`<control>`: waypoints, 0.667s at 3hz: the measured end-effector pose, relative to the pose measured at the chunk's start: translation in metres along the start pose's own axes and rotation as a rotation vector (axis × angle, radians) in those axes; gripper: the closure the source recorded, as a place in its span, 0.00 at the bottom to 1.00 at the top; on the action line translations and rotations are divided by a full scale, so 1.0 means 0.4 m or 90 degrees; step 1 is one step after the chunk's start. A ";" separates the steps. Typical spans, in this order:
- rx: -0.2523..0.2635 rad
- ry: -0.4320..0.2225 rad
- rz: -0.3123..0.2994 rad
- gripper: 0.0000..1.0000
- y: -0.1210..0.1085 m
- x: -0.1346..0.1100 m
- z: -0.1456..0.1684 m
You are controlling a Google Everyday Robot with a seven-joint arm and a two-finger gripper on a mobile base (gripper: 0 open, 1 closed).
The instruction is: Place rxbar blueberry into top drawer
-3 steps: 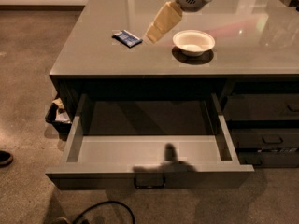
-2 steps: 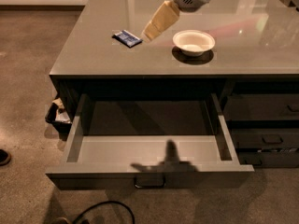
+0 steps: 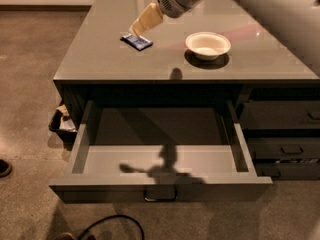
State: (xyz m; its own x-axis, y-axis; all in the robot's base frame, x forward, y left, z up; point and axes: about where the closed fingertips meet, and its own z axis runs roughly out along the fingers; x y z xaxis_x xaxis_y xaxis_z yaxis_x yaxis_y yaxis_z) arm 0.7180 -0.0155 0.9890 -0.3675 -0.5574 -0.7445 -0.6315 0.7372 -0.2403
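1. If you grab the small flat dark blue snack bar, the rxbar blueberry, too near its edge, it could slip out and drop. It is thin and lies flat on the smooth grey table top.
2. If you push down too hard, the tan gripper could slide the bar along the shiny top and not lift it.
3. When you swing toward 6 o'clock, watch the round white bowl. It sits at 3 o'clock from the bar, well apart, but the big arm hangs above it and could knock it.
4. If you let go too soon, the bar could hit the front lip of the wide grey top drawer and fall outside.
5. The bar lies on the far left part of the table top, not in the drawer yet. The drawer is pulled out at 6 o'clock from it.
6. The gripper leans in from 1 o'clock, with its tip well above the bar, not touching it.
7. You cannot tell if the gripper is spread apart or pressed together.
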 end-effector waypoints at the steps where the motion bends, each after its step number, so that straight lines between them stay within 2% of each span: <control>1: 0.048 -0.027 0.053 0.00 -0.027 -0.040 0.097; 2: 0.056 -0.033 0.104 0.00 -0.042 -0.059 0.208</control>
State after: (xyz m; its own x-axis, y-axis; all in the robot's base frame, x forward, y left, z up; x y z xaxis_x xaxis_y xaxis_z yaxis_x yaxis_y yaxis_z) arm 0.7940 0.0171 0.9589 -0.4233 -0.4090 -0.8084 -0.5034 0.8481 -0.1655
